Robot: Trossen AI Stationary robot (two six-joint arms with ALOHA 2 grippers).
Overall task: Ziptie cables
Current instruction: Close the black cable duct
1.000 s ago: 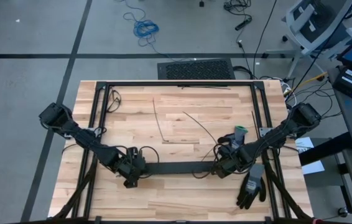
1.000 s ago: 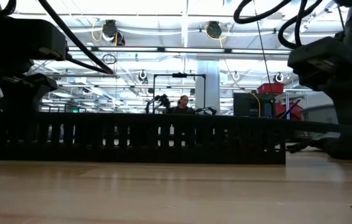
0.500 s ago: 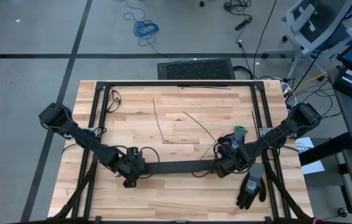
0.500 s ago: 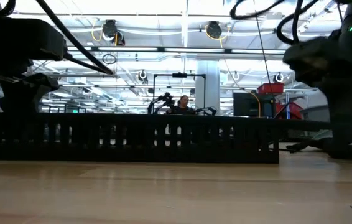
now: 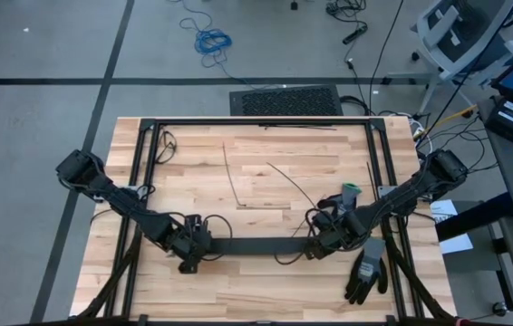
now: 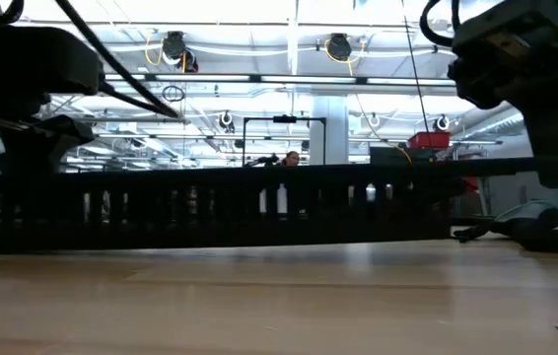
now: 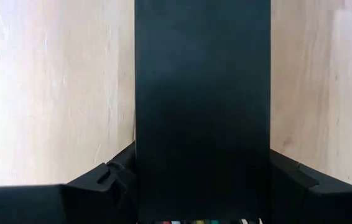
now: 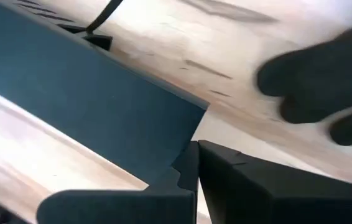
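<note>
A long black slotted strip (image 5: 256, 244) lies across the near half of the wooden table, with one gripper at each end. My left gripper (image 5: 191, 249) is part open around its left end and my right gripper (image 5: 318, 244) is shut on its right end. In the low view the strip (image 6: 220, 207) slants, its right end off the table. The cables are almost hidden inside the strip. Only a sliver of coloured wires (image 7: 191, 221) shows at the edge of the left wrist view. My left gripper (image 7: 202, 177) has the strip's left end (image 7: 201, 124) between its two fingers (image 7: 111, 177), one on each long side. The fingers lie along the strip. This end stays low at the table. My right gripper (image 8: 198, 168) pinches the strip's right end at its corner (image 8: 185, 134) between nearly shut fingers (image 8: 250, 186). The end it holds (image 6: 427, 202) is lifted off the table, so the strip tilts up toward it.
A black glove (image 5: 365, 272) lies near the table's near right corner, beside my right gripper. A small grey-green object (image 5: 352, 192) sits behind that gripper. Thin dark strands (image 5: 231, 177) lie on the middle of the table. A black frame (image 5: 256, 120) borders the table.
My right gripper has risen and shifted slightly toward the table's left, lifting the strip's right end off the table. The strip now slants up to the right. Its left end and my left gripper have stayed in place.
</note>
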